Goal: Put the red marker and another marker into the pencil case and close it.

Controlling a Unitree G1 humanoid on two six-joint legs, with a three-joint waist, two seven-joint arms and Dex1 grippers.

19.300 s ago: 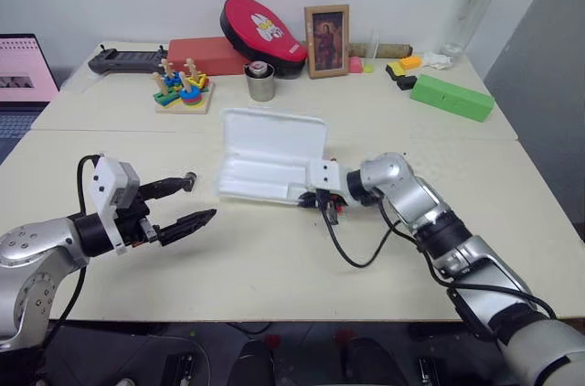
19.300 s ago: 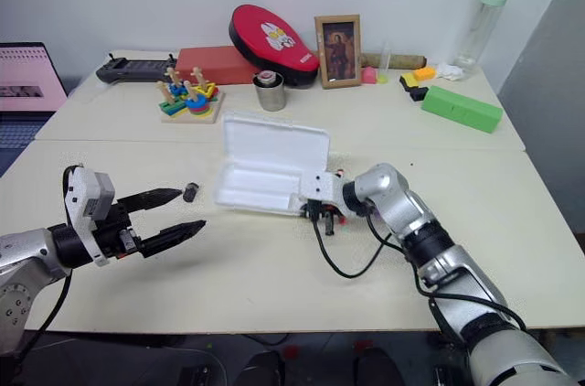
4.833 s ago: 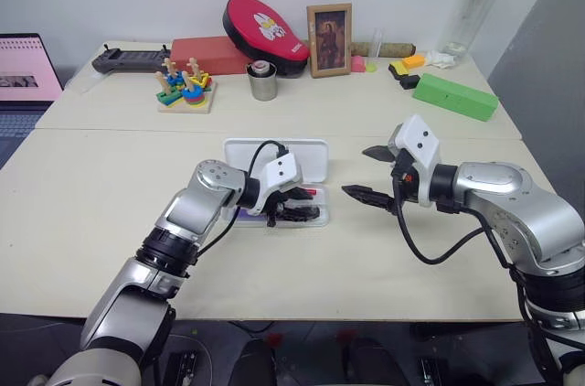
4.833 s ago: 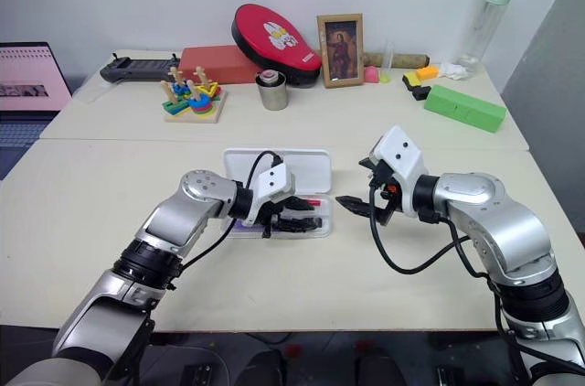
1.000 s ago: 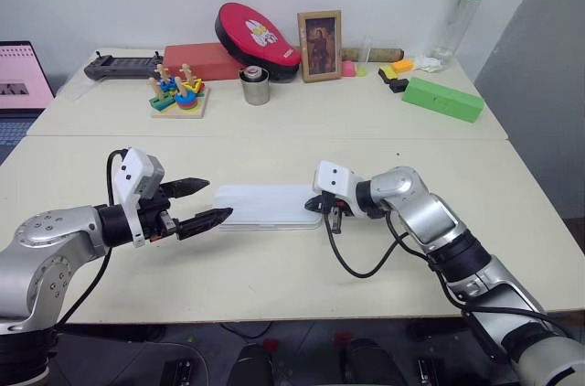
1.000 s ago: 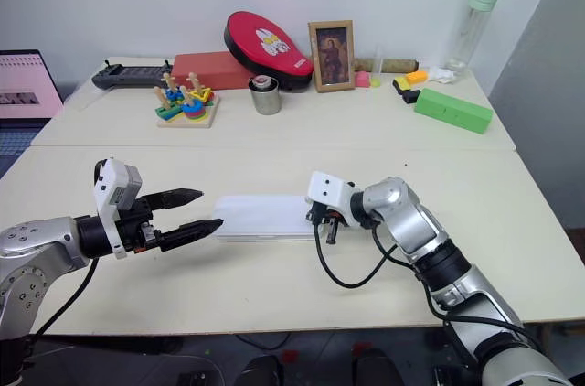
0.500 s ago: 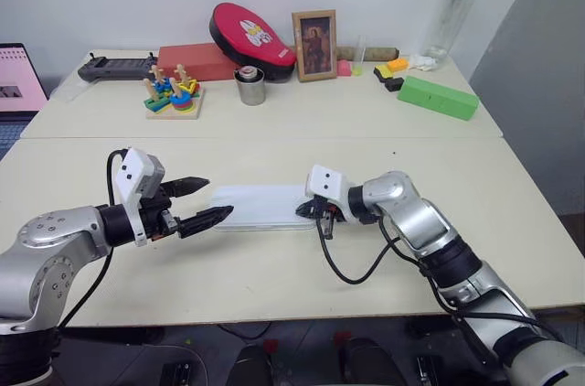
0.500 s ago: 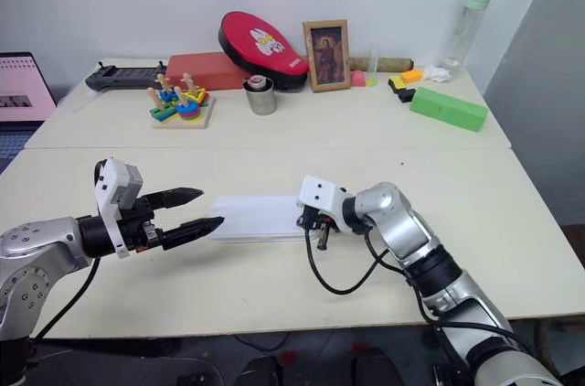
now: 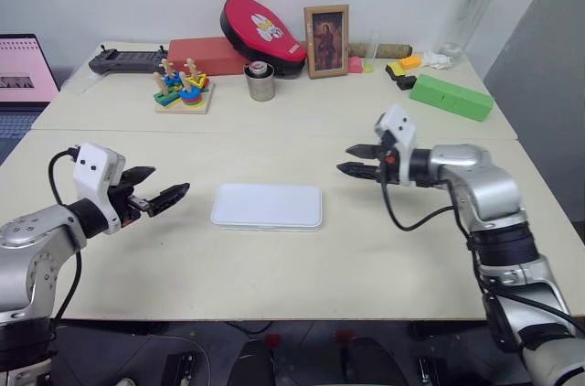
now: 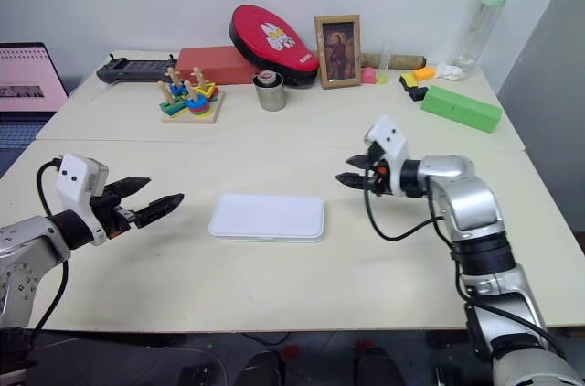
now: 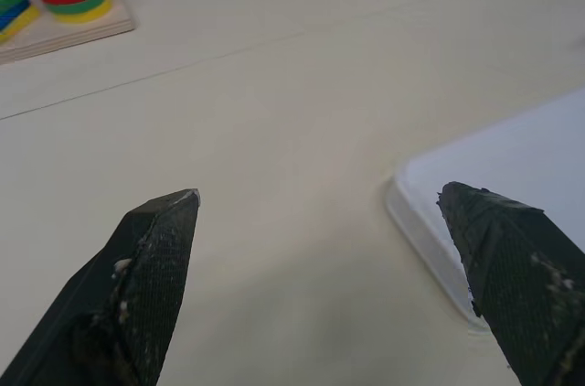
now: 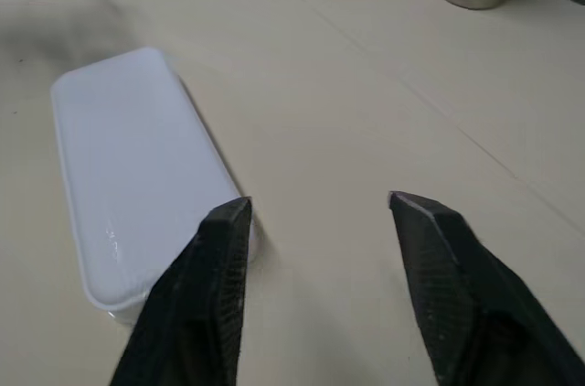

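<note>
Both arms have pulled back from the white plastic rectangular pencil case (image 9: 267, 207), now lying lid-down, closed. Left gripper (image 9: 163, 188) and right gripper (image 9: 357, 160) both gape empty. No readable writing anywhere.

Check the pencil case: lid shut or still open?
Shut. The pencil case lies flat on the table with its lid down flush all round, and both grippers are clear of it.

Bright, even indoor light from above, soft faint shadows cast on the pale worktop (image 9: 274, 258), no glare noted, head views sharp, wrist views softened, near black fingers (image 11: 151, 276) slightly blurred
</note>
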